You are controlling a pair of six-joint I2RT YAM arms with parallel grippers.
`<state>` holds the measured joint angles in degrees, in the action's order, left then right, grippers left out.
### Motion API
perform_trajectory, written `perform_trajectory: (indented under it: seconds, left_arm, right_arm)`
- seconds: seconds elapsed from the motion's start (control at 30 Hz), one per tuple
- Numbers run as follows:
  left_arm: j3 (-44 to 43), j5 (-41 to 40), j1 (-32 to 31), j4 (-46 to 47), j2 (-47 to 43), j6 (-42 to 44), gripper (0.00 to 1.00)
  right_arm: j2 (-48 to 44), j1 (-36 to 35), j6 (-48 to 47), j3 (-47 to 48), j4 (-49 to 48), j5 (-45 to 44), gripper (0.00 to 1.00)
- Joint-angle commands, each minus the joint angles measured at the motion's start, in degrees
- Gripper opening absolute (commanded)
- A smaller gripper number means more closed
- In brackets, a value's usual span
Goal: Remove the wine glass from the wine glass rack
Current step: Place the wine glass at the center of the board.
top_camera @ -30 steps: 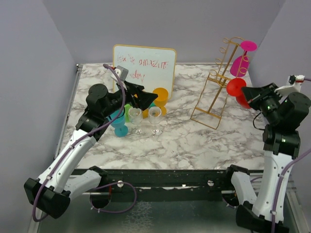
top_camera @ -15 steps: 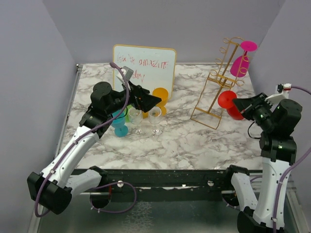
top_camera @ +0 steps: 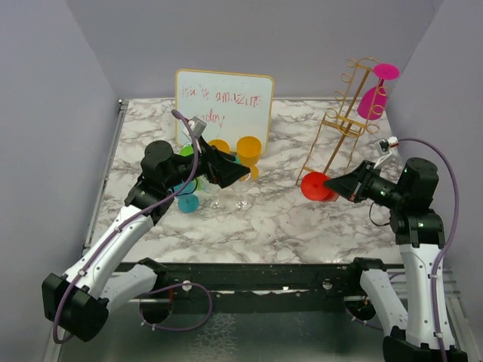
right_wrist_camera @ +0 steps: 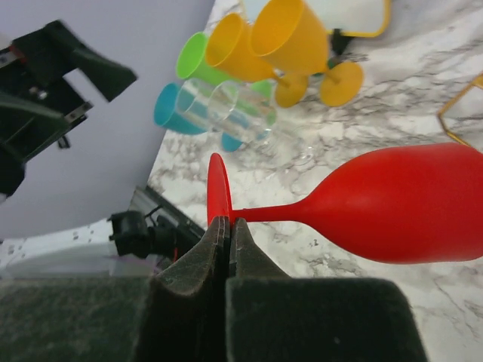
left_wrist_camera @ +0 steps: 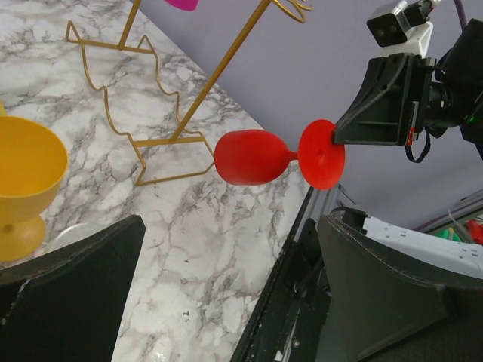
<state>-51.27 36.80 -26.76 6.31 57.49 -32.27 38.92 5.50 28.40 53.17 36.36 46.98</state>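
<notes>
The right gripper (right_wrist_camera: 229,223) pinches the red wine glass (right_wrist_camera: 407,200) by its foot rim, holding it sideways over the table (top_camera: 279,219) just before the rack (top_camera: 336,143), and should carry it over to the wide-spread left gripper (top_camera: 226,172), which should take it in a handover.

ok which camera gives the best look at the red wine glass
Left wrist: the red wine glass shows whole, side-on, bowl to foot. Right wrist crops its bowl at the frame edge; top external shows only a small red shape.
</notes>
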Motion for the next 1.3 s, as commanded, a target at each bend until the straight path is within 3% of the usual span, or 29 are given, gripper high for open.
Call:
perform_trajectory:
  seconds: [0.0,0.47,0.83,1.03,1.13,1.27]
  left_arm:
    - [4.03,2.78,-0.39,4.81,-2.83,-4.36,0.98]
    - [7.15,4.48,-6.67,7.91,0.68,-7.51,0.95]
    - [2.59,2.8,-14.21,8.37,8.77,-8.56,0.89]
    - [2.76,2.06,-15.17,8.37,8.9,-8.52,0.74]
    - [3.33,3.26,-15.27,8.37,8.84,-8.75,0.58]
    - [3.79,4.24,-15.35,8.24,8.3,-8.86,0.44]
  right_arm:
    - [-0.4,-2.46,-2.33,-0.68,-4.34,10.91,0.01]
    - [2.44,-5.49,-3.02,-5.0,-8.97,12.7,0.0]
    - [9.5,-16.97,-2.71,-1.25,-12.32,8.68,0.0]
    - [12.81,-24.25,-0.32,-0.99,-19.13,4.35,0.0]
    - [14.28,-27.88,0.11,-1.07,-20.64,2.45,0.0]
    - [15.75,-29.48,-0.83,-0.52,-21.31,1.54,0.01]
